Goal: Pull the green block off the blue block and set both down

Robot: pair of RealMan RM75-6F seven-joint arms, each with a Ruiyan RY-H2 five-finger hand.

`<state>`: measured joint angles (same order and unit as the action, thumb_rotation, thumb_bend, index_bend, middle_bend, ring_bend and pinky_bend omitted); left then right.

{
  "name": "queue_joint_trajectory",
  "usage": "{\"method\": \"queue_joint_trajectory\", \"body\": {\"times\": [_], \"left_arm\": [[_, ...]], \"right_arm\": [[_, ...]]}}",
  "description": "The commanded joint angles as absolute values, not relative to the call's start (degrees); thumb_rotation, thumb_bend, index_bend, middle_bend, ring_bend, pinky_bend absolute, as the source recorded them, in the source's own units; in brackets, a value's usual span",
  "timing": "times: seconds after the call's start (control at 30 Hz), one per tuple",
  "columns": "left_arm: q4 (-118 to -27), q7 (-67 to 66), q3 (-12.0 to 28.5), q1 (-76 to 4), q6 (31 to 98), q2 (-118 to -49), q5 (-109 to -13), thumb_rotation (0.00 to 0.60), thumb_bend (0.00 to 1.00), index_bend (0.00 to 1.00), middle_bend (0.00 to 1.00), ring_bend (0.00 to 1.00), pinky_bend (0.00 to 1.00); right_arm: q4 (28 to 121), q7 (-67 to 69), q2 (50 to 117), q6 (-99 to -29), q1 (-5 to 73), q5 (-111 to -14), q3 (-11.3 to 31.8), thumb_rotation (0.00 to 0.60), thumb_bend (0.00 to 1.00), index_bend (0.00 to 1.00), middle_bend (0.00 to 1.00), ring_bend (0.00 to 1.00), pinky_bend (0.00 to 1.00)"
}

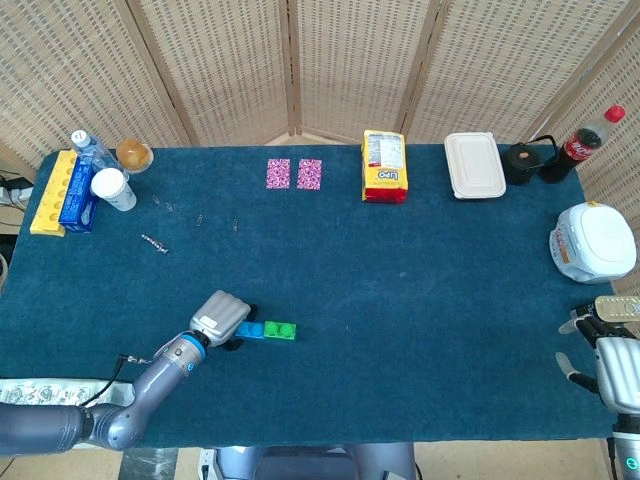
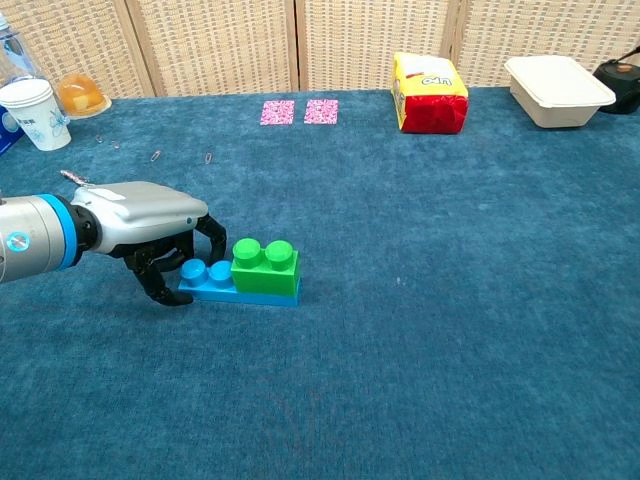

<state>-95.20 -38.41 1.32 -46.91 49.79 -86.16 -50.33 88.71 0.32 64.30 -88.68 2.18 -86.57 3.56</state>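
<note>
The green block (image 2: 265,265) sits pressed onto the right half of the longer blue block (image 2: 205,280), and the pair lies flat on the blue cloth near the front left, with the green block (image 1: 279,329) and blue block (image 1: 248,328) also showing in the head view. My left hand (image 2: 150,225) is at the blue block's left end. Its fingers (image 2: 213,236) curl behind the bare studs and the thumb reaches around the front; a firm grip does not show. My right hand (image 1: 612,357) hangs off the table's front right edge, fingers apart and empty.
Along the back stand two pink cards (image 1: 294,173), a yellow snack bag (image 1: 384,166), a white lidded box (image 1: 474,165), a cola bottle (image 1: 588,136) and a paper cup (image 1: 112,187). Paper clips (image 1: 200,219) lie at the back left. A white cooker (image 1: 594,242) sits at the right edge.
</note>
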Motion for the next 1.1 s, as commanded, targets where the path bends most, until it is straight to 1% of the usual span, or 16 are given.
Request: {"method": "queue_joint_trajectory", "body": {"times": [0.03, 0.17, 0.3, 0.37, 0.5, 0.6, 0.83, 1.1], "left_arm": [[-94.9, -38.6, 1.0, -46.9, 50.5, -86.6, -50.2, 0.553, 0.31, 0.44, 0.88, 0.83, 0.82], [-95.0, -39.2, 0.6, -47.0, 51.5, -87.1, -49.8, 0.551, 0.31, 0.47, 0.88, 0.83, 0.82], [-94.9, -39.3, 0.4, -46.9, 52.8, -87.7, -50.2, 0.559, 0.33, 0.53, 0.88, 0.83, 0.82], [-94.7, -39.2, 0.4, -46.9, 53.0, -87.9, -50.4, 0.561, 0.35, 0.55, 0.88, 0.83, 0.82], [-94.1, -38.8, 0.5, -47.1, 53.1, -88.4, -50.9, 0.563, 0.42, 0.62, 0.88, 0.83, 0.82], [-93.5, -38.3, 1.1, -47.5, 53.0, -88.6, -51.5, 0.563, 0.44, 0.65, 0.88, 0.83, 0.82], [-93.1, -35.9, 2.5, -48.7, 51.1, -87.1, -53.4, 0.549, 0.50, 0.70, 0.88, 0.83, 0.82], [-93.9, -32.8, 4.4, -51.7, 46.1, -82.8, -55.4, 0.544, 0.51, 0.72, 0.88, 0.83, 0.82]], "right_arm": [[88.6, 0.5, 64.3, -88.7, 2.1, -86.5, 3.5, 0.600, 0.31, 0.45, 0.44, 0.52, 0.50], [88.3, 0.9, 64.3, -88.7, 1.9, -86.5, 3.5, 0.600, 0.31, 0.45, 0.44, 0.52, 0.50], [88.0, 1.2, 64.4, -88.8, 1.8, -86.6, 3.5, 0.600, 0.31, 0.45, 0.44, 0.52, 0.50], [87.9, 1.4, 64.5, -89.0, 1.6, -86.6, 3.4, 0.600, 0.31, 0.45, 0.44, 0.52, 0.50], [87.6, 1.6, 64.6, -89.0, 1.6, -86.8, 3.4, 0.600, 0.31, 0.45, 0.44, 0.52, 0.50], [87.6, 1.3, 64.5, -88.9, 1.9, -87.4, 3.4, 0.600, 0.31, 0.45, 0.44, 0.52, 0.50], [88.7, 1.0, 64.0, -87.7, 3.2, -87.8, 4.1, 0.600, 0.31, 0.45, 0.44, 0.52, 0.50], [91.2, 3.1, 63.0, -83.6, 5.3, -87.6, 3.9, 0.600, 0.31, 0.45, 0.44, 0.52, 0.50]]}}
